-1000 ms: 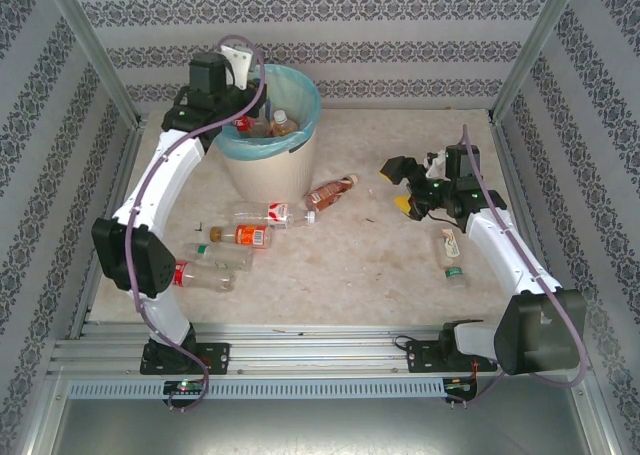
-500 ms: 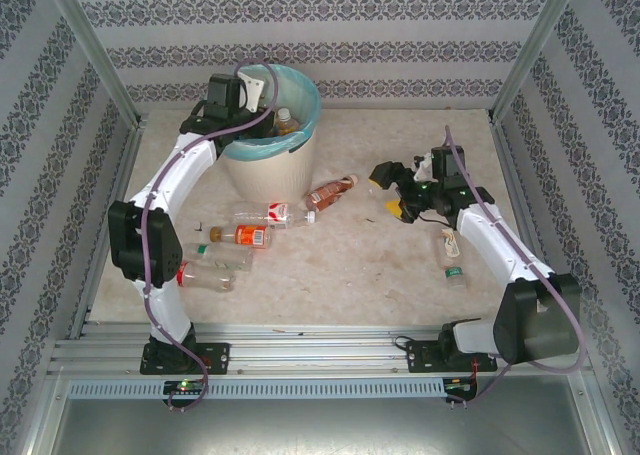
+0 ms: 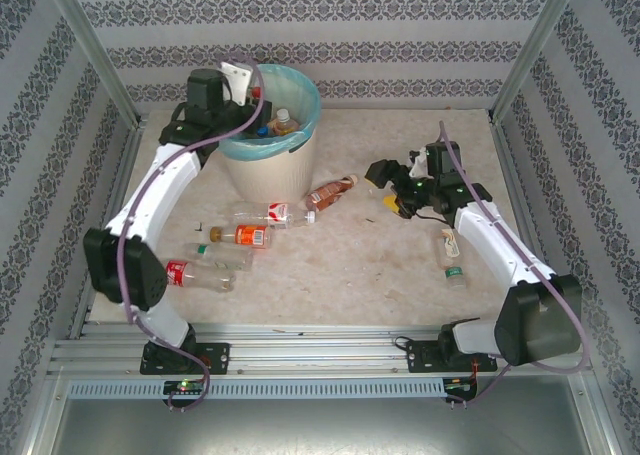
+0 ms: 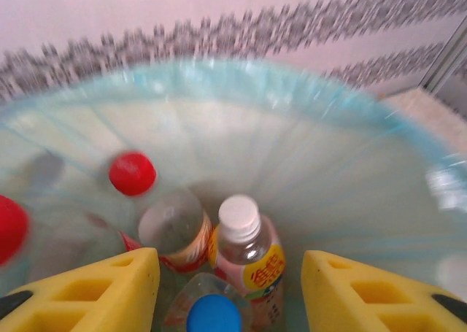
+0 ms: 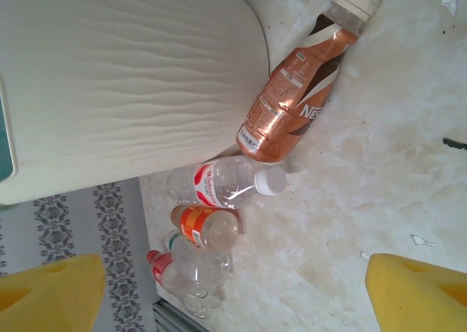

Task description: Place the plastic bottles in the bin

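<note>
The bin (image 3: 270, 160) stands at the back left, lined with a blue-green bag. My left gripper (image 3: 243, 115) hangs over its left rim, open (image 4: 230, 292), with nothing between its yellow fingers (image 4: 109, 295). Below it in the bin (image 4: 328, 164) lie several plastic bottles: a white-capped one (image 4: 244, 255), a blue-capped one (image 4: 213, 314) and a red-capped one (image 4: 132, 173). My right gripper (image 3: 388, 187) is open and empty (image 5: 233, 295), right of a brown bottle (image 3: 330, 192) (image 5: 292, 98). On the table lie a red-labelled bottle (image 3: 272, 215) (image 5: 222, 182) and an orange-labelled bottle (image 3: 240, 235) (image 5: 204, 226).
Two more clear bottles (image 3: 215, 255) (image 3: 195, 275) lie near the left arm. Another bottle (image 3: 452, 260) lies under the right forearm. Patterned walls and metal posts (image 3: 525, 50) ring the table. The bin's ribbed outer wall (image 5: 124, 76) is close to the brown bottle.
My left gripper swung in over the bin, opened, and drew back a little to the left rim. A blue cap now shows inside the bin. My right gripper moved slightly left.
</note>
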